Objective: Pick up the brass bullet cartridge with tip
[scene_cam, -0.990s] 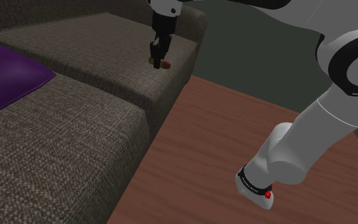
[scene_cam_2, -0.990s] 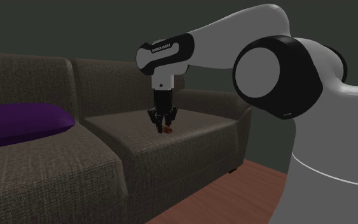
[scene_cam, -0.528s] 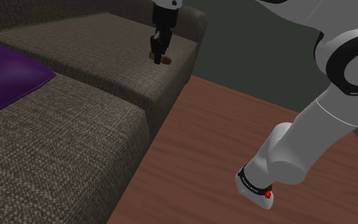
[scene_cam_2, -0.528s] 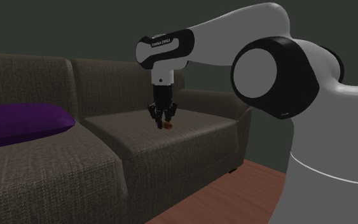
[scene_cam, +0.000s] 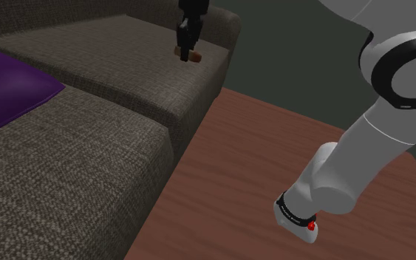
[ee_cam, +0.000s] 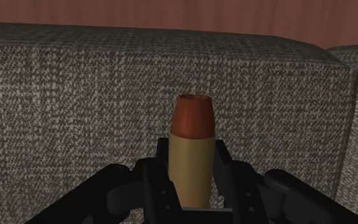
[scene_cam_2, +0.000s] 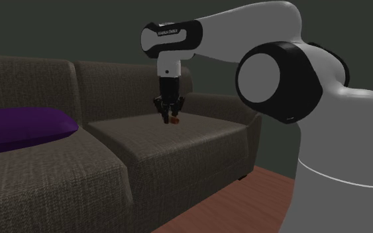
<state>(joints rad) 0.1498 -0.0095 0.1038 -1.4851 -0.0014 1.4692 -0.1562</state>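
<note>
Cartridge [ee_cam: 191, 156], one, between two fingers [ee_cam: 151, 183]

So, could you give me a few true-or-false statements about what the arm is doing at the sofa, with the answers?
1. The gripper is shut on the cartridge. True.
2. The cartridge's tip is silver. False: the tip is reddish brown, above a brass-yellow body.
3. A purple cushion lies on the sofa. True.
4. The cartridge lies on the floor. False: the gripper holds it over the sofa's seat, at the end away from the cushion.
</note>
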